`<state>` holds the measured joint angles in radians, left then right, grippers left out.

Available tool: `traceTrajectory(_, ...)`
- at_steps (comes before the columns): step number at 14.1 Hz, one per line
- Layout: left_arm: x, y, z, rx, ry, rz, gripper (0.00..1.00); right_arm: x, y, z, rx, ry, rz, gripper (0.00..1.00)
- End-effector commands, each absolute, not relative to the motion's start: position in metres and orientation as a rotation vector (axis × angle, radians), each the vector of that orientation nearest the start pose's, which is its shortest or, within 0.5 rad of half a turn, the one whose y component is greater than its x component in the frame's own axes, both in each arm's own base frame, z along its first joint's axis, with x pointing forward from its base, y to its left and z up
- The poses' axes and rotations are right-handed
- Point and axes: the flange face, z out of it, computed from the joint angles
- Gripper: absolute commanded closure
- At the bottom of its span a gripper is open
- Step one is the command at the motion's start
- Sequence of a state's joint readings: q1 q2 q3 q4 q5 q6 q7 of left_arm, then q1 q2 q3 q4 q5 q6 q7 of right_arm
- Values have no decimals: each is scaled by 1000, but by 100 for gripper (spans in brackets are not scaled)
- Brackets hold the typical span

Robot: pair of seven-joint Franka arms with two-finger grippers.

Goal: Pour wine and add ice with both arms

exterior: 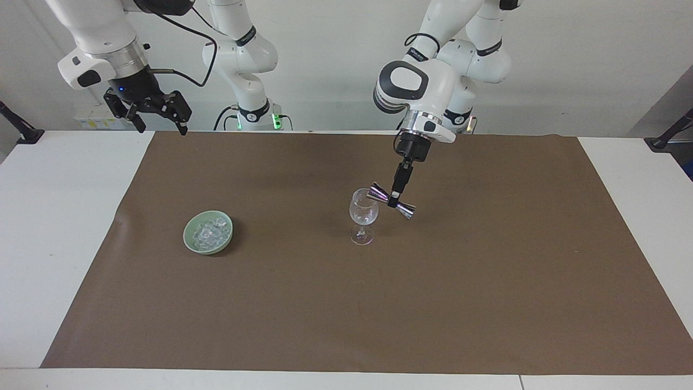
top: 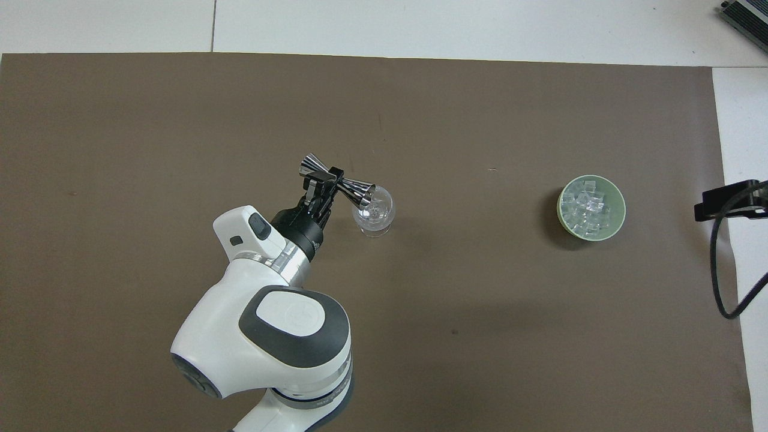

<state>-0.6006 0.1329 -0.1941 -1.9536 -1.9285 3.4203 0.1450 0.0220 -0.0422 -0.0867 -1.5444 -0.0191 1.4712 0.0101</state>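
A clear wine glass (exterior: pixel 363 215) (top: pixel 374 211) stands upright near the middle of the brown mat. My left gripper (exterior: pixel 396 198) (top: pixel 327 178) is shut on the waist of a shiny double-ended jigger (exterior: pixel 391 201) (top: pixel 337 181), held on its side with one mouth tilted at the glass's rim. A heap of ice (exterior: pixel 210 232) (top: pixel 589 206) fills a small green bowl (exterior: pixel 190 240) (top: pixel 620 214) toward the right arm's end of the table. My right gripper (exterior: pixel 157 111) hangs open, high over the table's edge by its own base, where that arm waits; in the overhead view only its black edge (top: pixel 723 200) shows.
The brown mat (exterior: pixel 487 298) (top: pixel 150 108) covers most of the white table (exterior: pixel 54 216). A black cable (top: pixel 717 264) loops from the right arm over the mat's edge. Black clamp stands (exterior: pixel 19 130) sit at the table's corners nearest the robots.
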Motion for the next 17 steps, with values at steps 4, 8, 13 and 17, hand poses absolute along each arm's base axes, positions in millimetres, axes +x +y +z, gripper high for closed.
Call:
traceTrajectory(4, 465, -318, 446, 1906, 1168, 635, 100, 524, -36, 652, -3142, 124, 41, 0)
traceTrajectory(8, 467, -318, 450, 1924, 1143, 671, 100, 524, -36, 652, -3142, 124, 44, 0)
traceTrajectory(13, 467, -326, 455, 1947, 1084, 707, 100, 524, -36, 651, -3142, 124, 44, 0)
traceTrajectory(17, 465, -329, 457, 1980, 1034, 744, 100, 526, -29, 652, -3143, 107, 41, 0)
